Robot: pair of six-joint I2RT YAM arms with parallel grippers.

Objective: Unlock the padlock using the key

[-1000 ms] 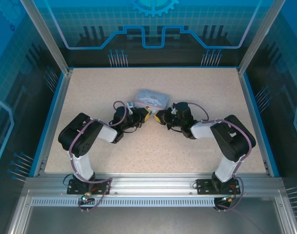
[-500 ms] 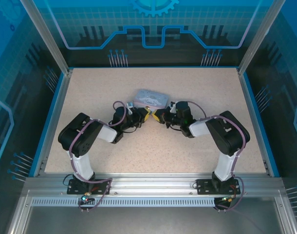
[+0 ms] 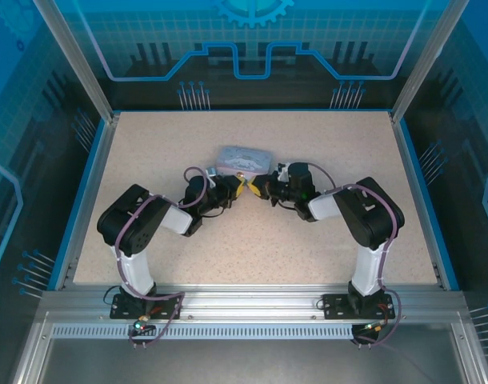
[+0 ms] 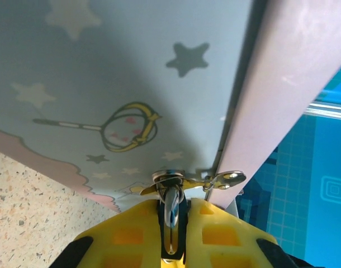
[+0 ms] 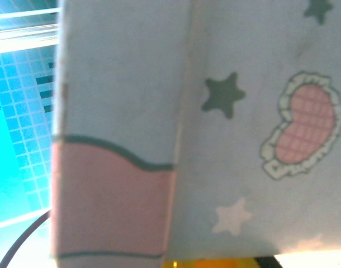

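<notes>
- The tin (image 3: 242, 158) has both your arms at its near side
- Your left gripper (image 4: 173, 211) is squeezed tight on the padlock (image 4: 169, 180), right by the tin
- Your right gripper (image 3: 256, 190) is just beside it; open or closed, I cannot tell
- The key (image 4: 229, 178) seems stuck in the padlock's side
- Left to do, I think: turn it, pop the loop

top external: high, looking down on table (image 3: 148, 160) | both wrists: close-up on tin (image 4: 103, 67)
</notes>
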